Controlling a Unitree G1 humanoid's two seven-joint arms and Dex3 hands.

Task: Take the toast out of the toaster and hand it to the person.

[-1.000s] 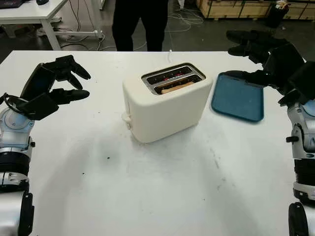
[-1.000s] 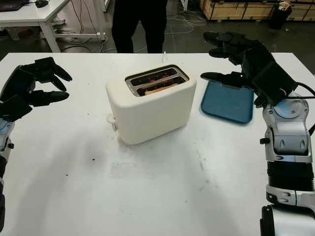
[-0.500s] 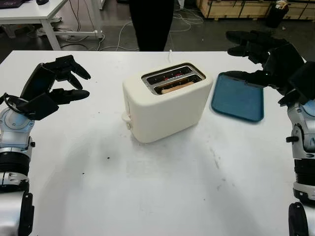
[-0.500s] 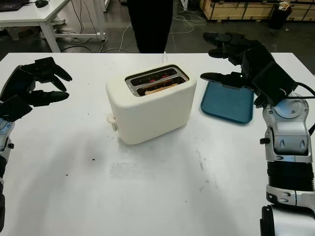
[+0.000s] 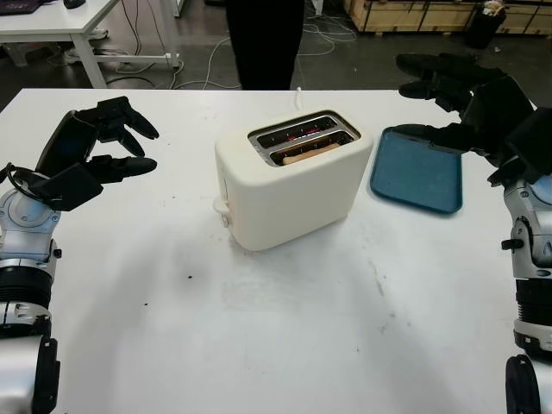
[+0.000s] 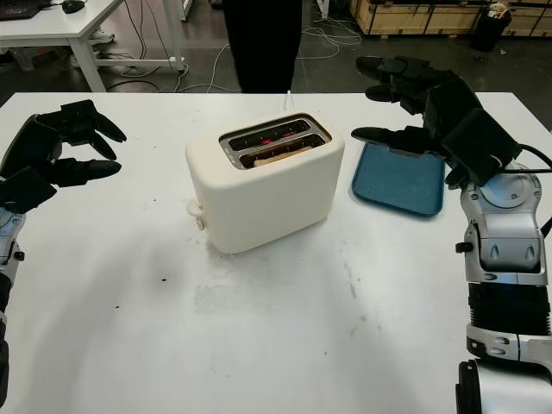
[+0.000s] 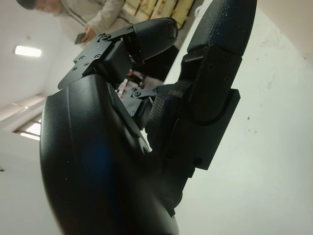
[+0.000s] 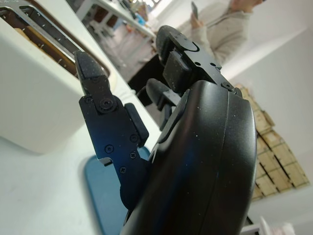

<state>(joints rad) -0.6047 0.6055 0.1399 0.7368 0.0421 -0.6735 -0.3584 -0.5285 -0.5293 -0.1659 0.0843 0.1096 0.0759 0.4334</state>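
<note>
A cream toaster (image 5: 289, 185) stands in the middle of the white table (image 5: 276, 336). A slice of toast (image 5: 304, 153) sits low in its near slot; the far slot glows red. My left hand (image 5: 112, 142) hovers loosely curled above the table well left of the toaster. My right hand (image 5: 435, 99) is raised open to the toaster's right, above the blue tray (image 5: 417, 171). A person in dark trousers (image 5: 263, 43) stands behind the table's far edge.
The blue tray lies flat just right of the toaster with nothing on it. A second white table (image 5: 52, 21) and floor cables stand in the back left. Wooden crates (image 5: 414, 13) line the back right. Bare tabletop stretches in front of the toaster.
The person behind the table has shifted slightly to the right. Both hands, the toaster and the toast have stayed where they were.
</note>
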